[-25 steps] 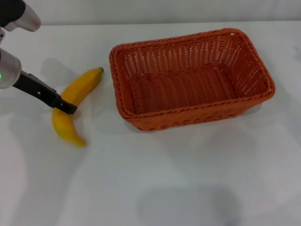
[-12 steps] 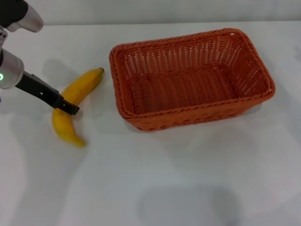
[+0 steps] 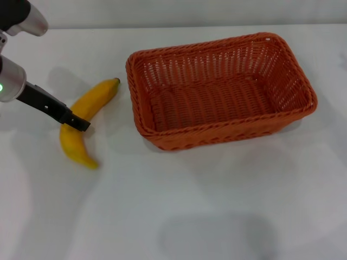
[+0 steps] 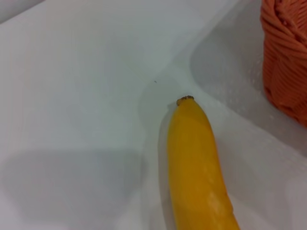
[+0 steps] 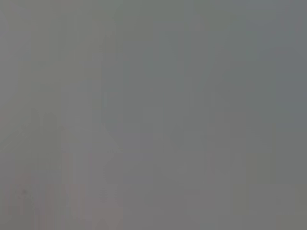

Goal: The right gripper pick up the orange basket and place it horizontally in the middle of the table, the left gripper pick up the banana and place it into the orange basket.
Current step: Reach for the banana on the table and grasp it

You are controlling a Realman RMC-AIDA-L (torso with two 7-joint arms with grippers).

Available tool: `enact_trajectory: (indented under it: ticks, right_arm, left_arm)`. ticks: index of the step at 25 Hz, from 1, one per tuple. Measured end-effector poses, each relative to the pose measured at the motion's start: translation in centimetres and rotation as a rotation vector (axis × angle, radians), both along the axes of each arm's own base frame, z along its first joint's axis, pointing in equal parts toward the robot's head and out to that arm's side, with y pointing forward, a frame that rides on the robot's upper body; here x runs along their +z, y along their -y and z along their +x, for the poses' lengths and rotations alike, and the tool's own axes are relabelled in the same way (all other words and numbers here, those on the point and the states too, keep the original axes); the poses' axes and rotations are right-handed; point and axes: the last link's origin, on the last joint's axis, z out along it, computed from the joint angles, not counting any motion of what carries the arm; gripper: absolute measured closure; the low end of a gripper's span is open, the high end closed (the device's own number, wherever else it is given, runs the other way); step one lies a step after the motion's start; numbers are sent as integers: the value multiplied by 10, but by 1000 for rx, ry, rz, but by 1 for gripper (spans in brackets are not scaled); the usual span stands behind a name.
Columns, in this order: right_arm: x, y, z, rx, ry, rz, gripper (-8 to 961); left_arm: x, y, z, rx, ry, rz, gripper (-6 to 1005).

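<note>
The banana [image 3: 82,120] is yellow, orange-tinted (dark at its stem tip); the orange basket [image 3: 219,89] has a woven openwork pattern; the bench [image 3: 217,206] is plain white.

On the table [image 3: 217,216] before me, the orange basket [image 3: 219,89] sits toward the far side and a little to my right, long side running left to right, nothing in it. The banana [image 3: 87,122] lies on the table just to the left of the basket, apart from it, its stem end pointing away toward the basket's far left corner. My left gripper [image 3: 76,122] reaches in from the left, its tip at the banana's middle. My right gripper is out of view.
</note>
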Motion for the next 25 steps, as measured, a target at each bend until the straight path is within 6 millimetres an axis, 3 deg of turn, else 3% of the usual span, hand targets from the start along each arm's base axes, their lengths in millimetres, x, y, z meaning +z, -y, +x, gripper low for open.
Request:
enact_trajectory:
  ticks: [5, 8, 19, 25]
  right_arm:
    - [1, 0, 0, 0, -2, 3, 93]
    - [2, 0, 0, -1, -9, 10, 93]
    - [3, 0, 0, -1, -17, 17, 93]
    - [3, 0, 1, -3, -18, 19, 93]
  left_arm:
    - [0, 1, -1, 12, -4, 0, 124]
    - [0, 1, -2, 14, -9, -5, 272]
    - [1, 3, -4, 15, -31, -22, 462]
    - [5, 3, -6, 15, -36, -9, 478]
